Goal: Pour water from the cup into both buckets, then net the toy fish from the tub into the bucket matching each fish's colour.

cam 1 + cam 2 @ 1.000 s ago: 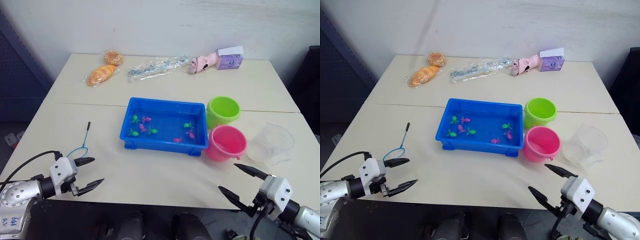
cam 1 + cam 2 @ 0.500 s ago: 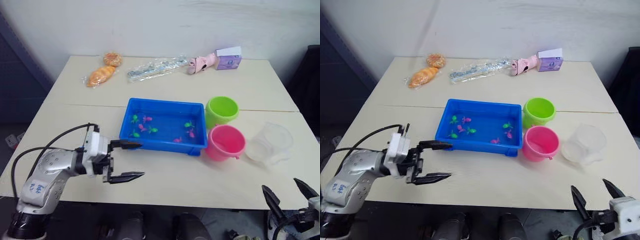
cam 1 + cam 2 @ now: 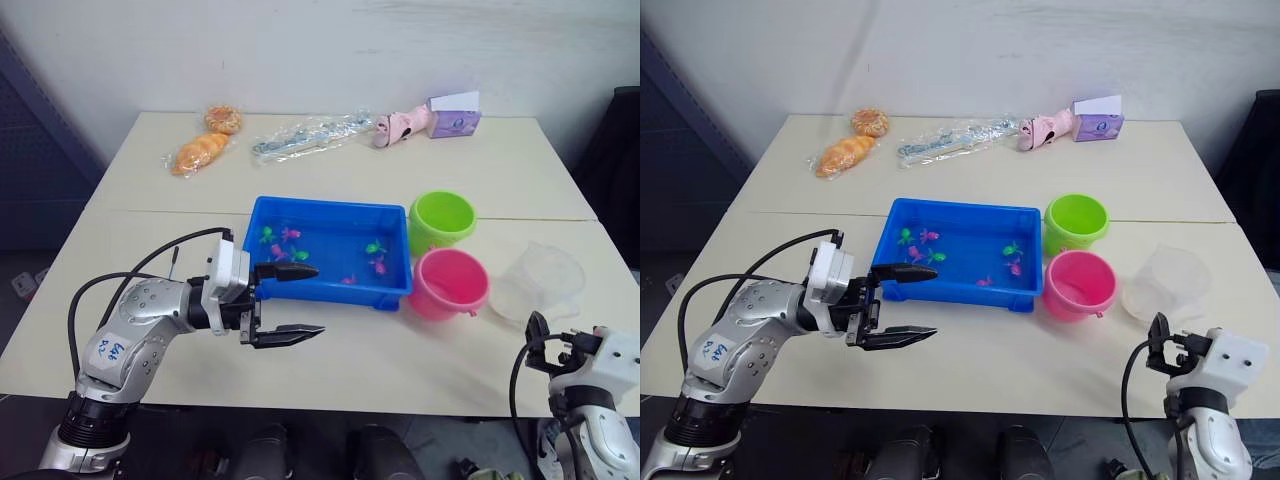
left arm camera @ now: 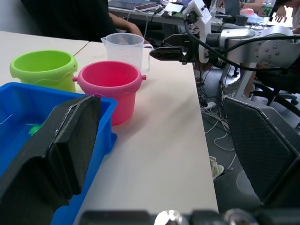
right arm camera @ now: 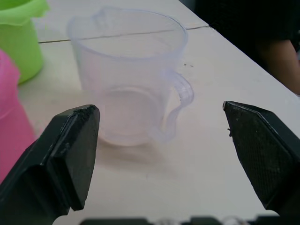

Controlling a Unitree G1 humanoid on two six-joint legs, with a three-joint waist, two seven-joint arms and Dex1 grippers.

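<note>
Swung further in over the table since the last frame, left gripper point(image 3: 290, 300) open beside tub point(image 3: 330, 255); right gripper point(image 5: 161, 154) open, facing cup point(image 5: 126, 75) beside pink bucket point(image 3: 450, 283): off-centre closure risks tipping, spilling water.

We can spot a small white label with dark characters on the left arm point(image 3: 113, 351) — too small for us to read. Nothing else carries legible text.
</note>
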